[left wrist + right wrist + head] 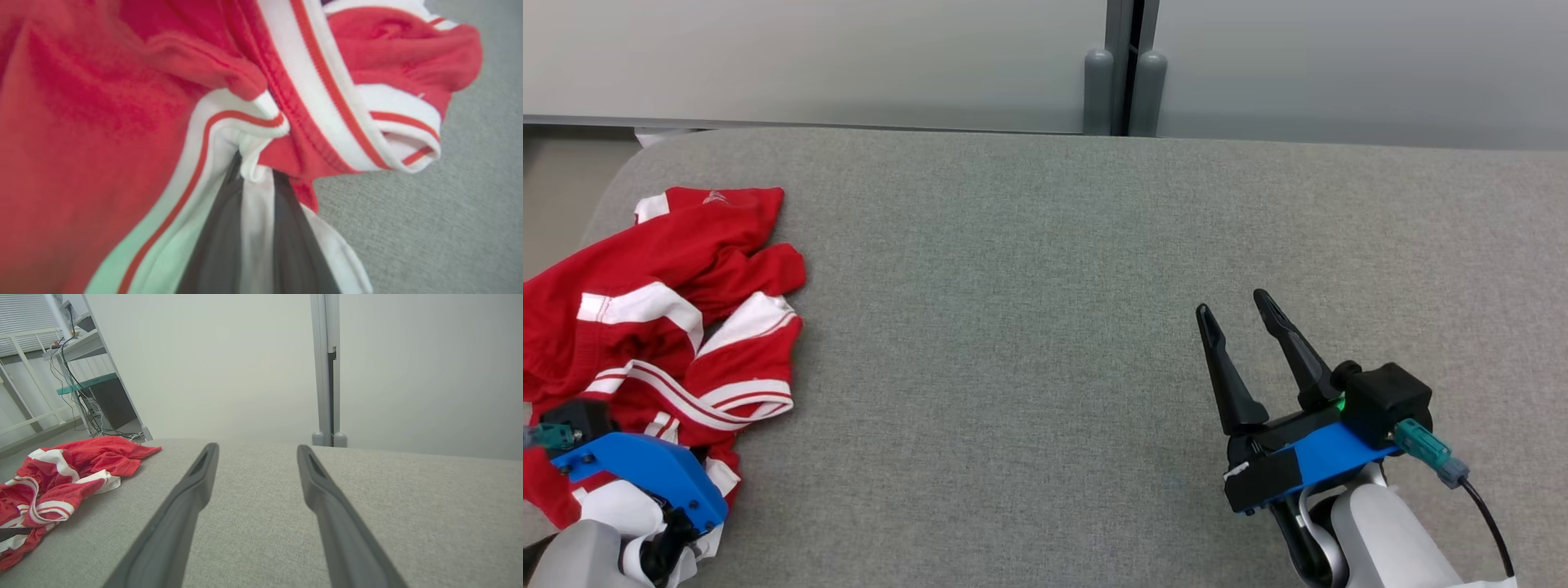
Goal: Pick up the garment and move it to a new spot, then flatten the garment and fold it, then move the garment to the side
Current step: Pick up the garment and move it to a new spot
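The garment (pixel 670 310) is a crumpled red shirt with white stripes, lying at the left end of the grey padded table (pixel 1045 269). In the left wrist view, my left gripper (pixel 255 163) is shut on a fold of the garment's (pixel 102 102) white trim, with cloth bunched around both dark fingers. In the head view its blue wrist mount (pixel 645 469) sits on the garment's near edge and hides the fingers. My right gripper (pixel 1232 304) hovers open and empty over bare table at the right. The right wrist view shows its fingers (pixel 257 448) spread wide, with the garment (pixel 69 473) far to the left.
Pale wall panels with a grey post (pixel 1125 90) stand behind the table's far edge. The table's rounded left corner (pixel 645 151) is close to the garment. Shelving with hanging cables (pixel 77 375) stands beyond the table's left end.
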